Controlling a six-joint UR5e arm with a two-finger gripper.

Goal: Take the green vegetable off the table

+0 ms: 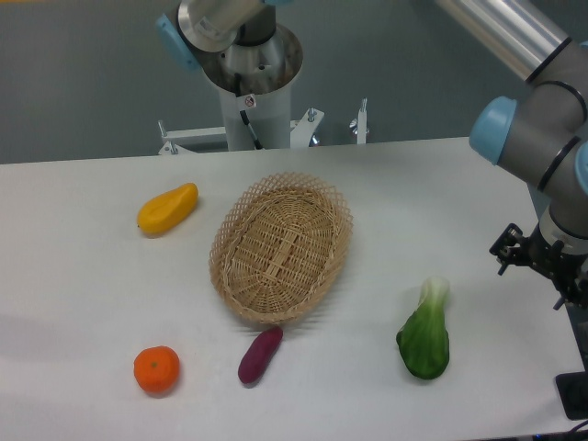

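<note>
The green vegetable is lying near the bench's front right corner, pale stalk pointing back, dark leaves forward. The arm is reaching in at the right edge; the fingers are partly in view and open. A good grasp is probably crossing the narrower stalk from above.

White table carries wicker basket, yellow fruit, orange, purple piece, green vegetable.
</note>
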